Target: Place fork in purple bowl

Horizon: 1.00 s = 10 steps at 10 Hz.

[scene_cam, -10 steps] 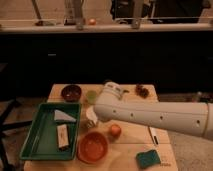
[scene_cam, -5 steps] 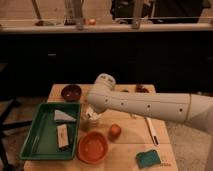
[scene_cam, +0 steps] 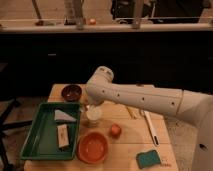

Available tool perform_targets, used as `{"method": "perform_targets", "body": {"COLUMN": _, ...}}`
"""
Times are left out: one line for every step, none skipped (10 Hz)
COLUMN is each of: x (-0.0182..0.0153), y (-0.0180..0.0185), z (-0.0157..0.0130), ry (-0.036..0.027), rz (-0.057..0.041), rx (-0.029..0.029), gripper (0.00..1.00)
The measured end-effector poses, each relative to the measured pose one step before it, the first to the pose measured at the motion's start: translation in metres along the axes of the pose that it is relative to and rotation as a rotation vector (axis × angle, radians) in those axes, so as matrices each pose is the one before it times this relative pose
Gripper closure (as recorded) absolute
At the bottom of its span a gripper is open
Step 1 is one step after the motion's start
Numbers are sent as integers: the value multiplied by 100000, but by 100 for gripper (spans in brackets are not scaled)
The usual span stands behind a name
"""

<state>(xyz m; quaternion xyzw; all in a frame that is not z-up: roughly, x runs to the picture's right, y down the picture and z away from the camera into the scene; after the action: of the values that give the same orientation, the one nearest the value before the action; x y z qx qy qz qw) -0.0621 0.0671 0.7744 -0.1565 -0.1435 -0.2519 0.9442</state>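
Observation:
The purple bowl (scene_cam: 71,92) sits at the table's back left, just behind the green tray. My arm reaches in from the right across the table, and its wrist joint rises right of the bowl. My gripper (scene_cam: 86,107) hangs down from the wrist, mostly hidden, between the bowl and a white cup (scene_cam: 93,116). A slim pale utensil (scene_cam: 131,113) pokes out from under the arm. It may be the fork, but I cannot tell.
A green tray (scene_cam: 35,137) at the left holds a folded cloth and a small block. An orange bowl (scene_cam: 92,147) and a small orange fruit (scene_cam: 115,130) lie in front. A white-handled utensil (scene_cam: 151,129) and a teal sponge (scene_cam: 148,159) lie at the right.
The arm has swung left across the table. Its wrist has moved from near the middle to beside the purple bowl, above the white cup.

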Motion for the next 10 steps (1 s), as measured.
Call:
{"method": "perform_targets", "body": {"x": 151, "y": -542, "z": 166, "ry": -581, "rz": 487, "rx": 1898, "gripper": 100}}
{"method": "perform_targets", "body": {"x": -15, "y": -648, "z": 394, "ry": -512, "rz": 222, "rx": 2559, "gripper": 100}}
{"method": "perform_targets", "body": {"x": -149, "y": -610, "z": 298, "ry": -354, "rz": 456, "rx": 2506, "gripper": 100}}
{"method": "perform_targets", "body": {"x": -224, "y": -502, "z": 308, "ry": -480, "rz": 321, "rx": 2622, "gripper": 100}}
{"method": "perform_targets", "body": {"x": -104, "y": -421, "z": 471, "ry": -415, "rz": 440, "rx": 2430, "gripper": 100}}
{"method": "perform_targets", "body": {"x": -630, "y": -671, "z": 787, "ry": -807, "rz": -126, "rx": 2576, "gripper": 100}}
{"method": "perform_targets", "body": {"x": -730, "y": -603, "z": 883, "ry": -1031, "rz": -401, "rx": 1381, "gripper": 100}}
{"method": "perform_targets", "body": {"x": -385, "y": -189, "z": 194, "ry": -478, "rz": -331, "rx": 221, "gripper": 100}}
{"method": "perform_targets", "body": {"x": 79, "y": -1, "z": -28, "ry": 92, "rz": 126, "rx": -5, "gripper": 100}}
{"method": "perform_targets", "body": {"x": 283, "y": 94, "z": -81, "ry": 261, "rz": 409, "rx": 24, "gripper": 100}}
